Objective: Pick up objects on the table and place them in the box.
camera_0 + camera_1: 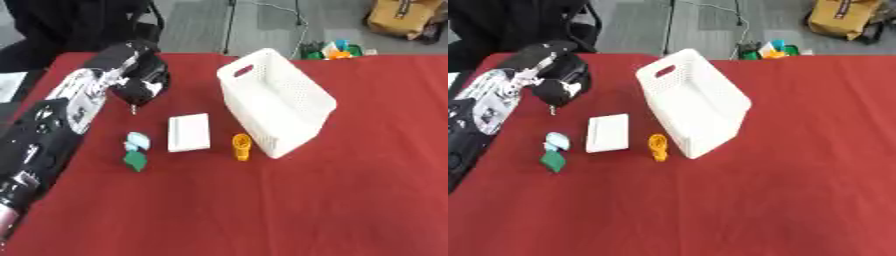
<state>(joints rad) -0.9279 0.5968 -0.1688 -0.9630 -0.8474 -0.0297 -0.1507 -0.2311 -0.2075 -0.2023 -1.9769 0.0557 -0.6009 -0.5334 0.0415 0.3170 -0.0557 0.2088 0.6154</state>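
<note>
A white perforated box [278,99] stands on the red table, open side up. A flat white box-shaped object [190,132] lies to its left. An orange object [241,146] lies by the box's near corner. A small pale blue and green object [135,151] sits further left. My left hand [140,82] hangs over the table's far left, above and behind the pale blue object, its fingers curled in; whether it holds anything is hidden. My right hand shows in neither view.
The red table [350,190] stretches wide to the right and front. Beyond its far edge are a tripod leg, small colourful items [331,50] on the floor and a tan bag [401,17]. A dark-clothed person sits at the far left.
</note>
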